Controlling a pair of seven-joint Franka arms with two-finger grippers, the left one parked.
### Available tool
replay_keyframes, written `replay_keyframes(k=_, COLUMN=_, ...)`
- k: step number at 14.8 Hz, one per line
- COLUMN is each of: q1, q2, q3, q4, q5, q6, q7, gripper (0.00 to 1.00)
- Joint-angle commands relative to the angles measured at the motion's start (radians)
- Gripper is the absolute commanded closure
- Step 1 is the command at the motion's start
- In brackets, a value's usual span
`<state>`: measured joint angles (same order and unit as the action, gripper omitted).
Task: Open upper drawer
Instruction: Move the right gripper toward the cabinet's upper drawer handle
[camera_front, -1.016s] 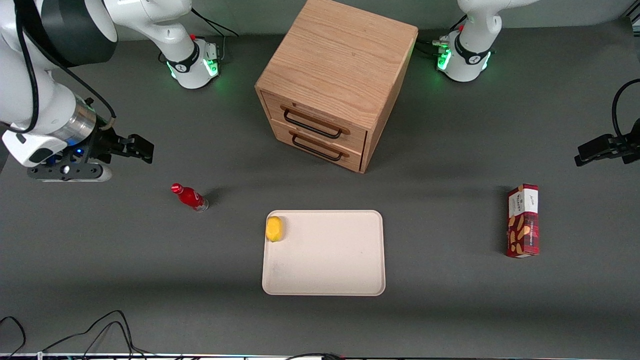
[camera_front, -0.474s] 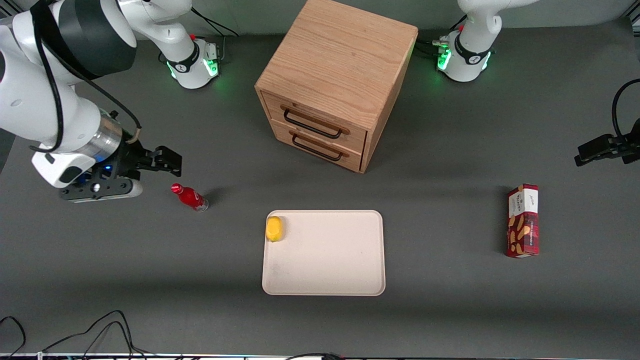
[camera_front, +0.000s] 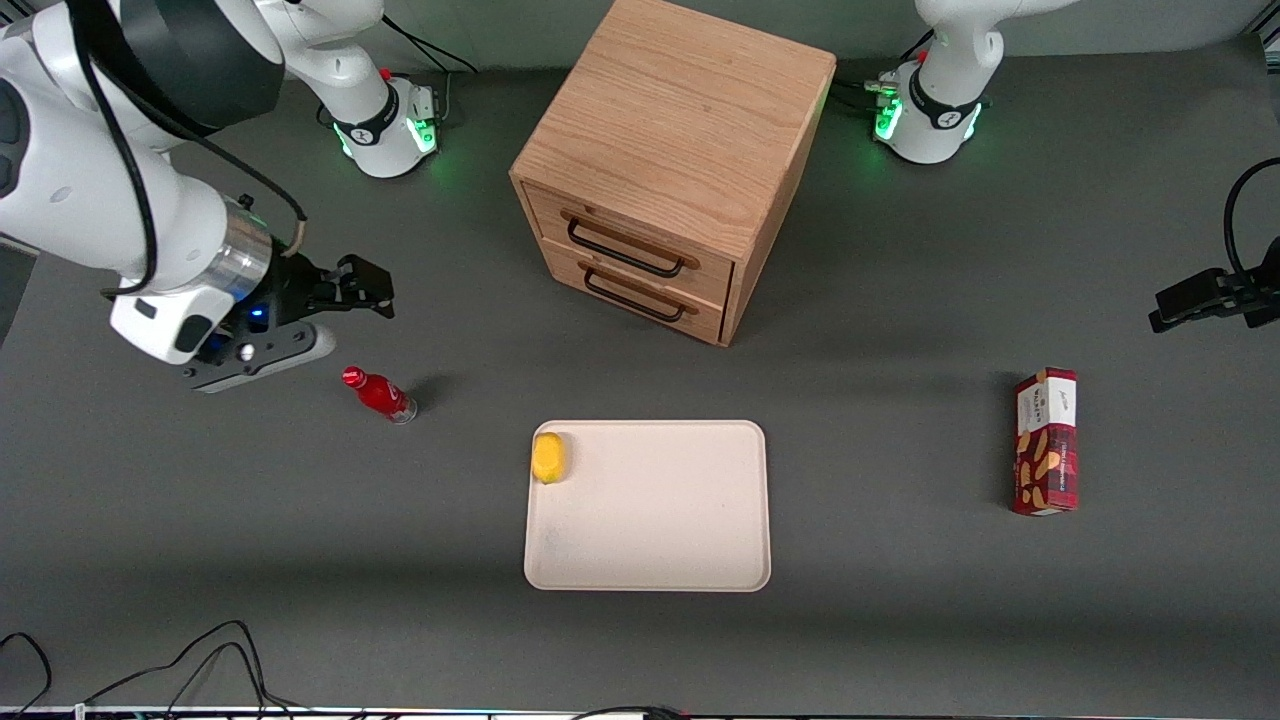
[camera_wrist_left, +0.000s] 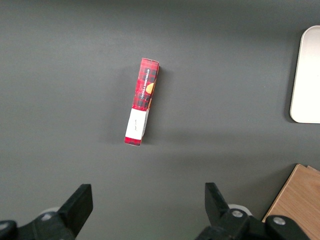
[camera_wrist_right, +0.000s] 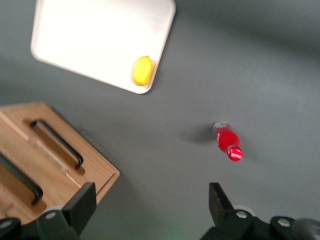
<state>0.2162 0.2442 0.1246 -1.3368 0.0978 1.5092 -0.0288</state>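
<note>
The oak cabinet (camera_front: 690, 120) stands at the middle of the table, farther from the front camera than the tray. Its upper drawer (camera_front: 640, 228) is shut, with a wide black wire handle (camera_front: 625, 250) across its front. The matching lower drawer (camera_front: 650, 290) is shut under it. My right gripper (camera_front: 365, 285) hangs above the table toward the working arm's end, apart from the cabinet and a little farther from the front camera than the red bottle. It is open and empty. The right wrist view shows the gripper (camera_wrist_right: 152, 200) and the upper drawer's handle (camera_wrist_right: 22, 179).
A small red bottle (camera_front: 380, 393) stands on the table far below the gripper. A cream tray (camera_front: 680, 540) with a yellow fruit (camera_front: 548, 457) in one corner lies in front of the cabinet. A red snack box (camera_front: 1046, 440) lies toward the parked arm's end.
My right gripper has moved sideways toward the cabinet. Its fingers stay open. The drawers and other objects have not moved.
</note>
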Motion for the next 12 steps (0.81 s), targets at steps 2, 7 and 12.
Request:
replay_keyframes(k=2, q1=-0.001, q2=0.015, q3=0.070, q4=0.028, q5=0.017, q6=-0.023, q7=-0.106, gripper=0.00)
replay_keyframes(k=7, q1=0.044, q2=0.075, q3=0.113, q4=0.028, q5=0.008, q6=0.017, q7=-0.100, gripper=0.00)
replay_keyframes(k=12, q1=0.130, q2=0.125, q3=0.122, q4=0.027, q5=0.016, q6=0.075, q7=-0.195, gripper=0.00)
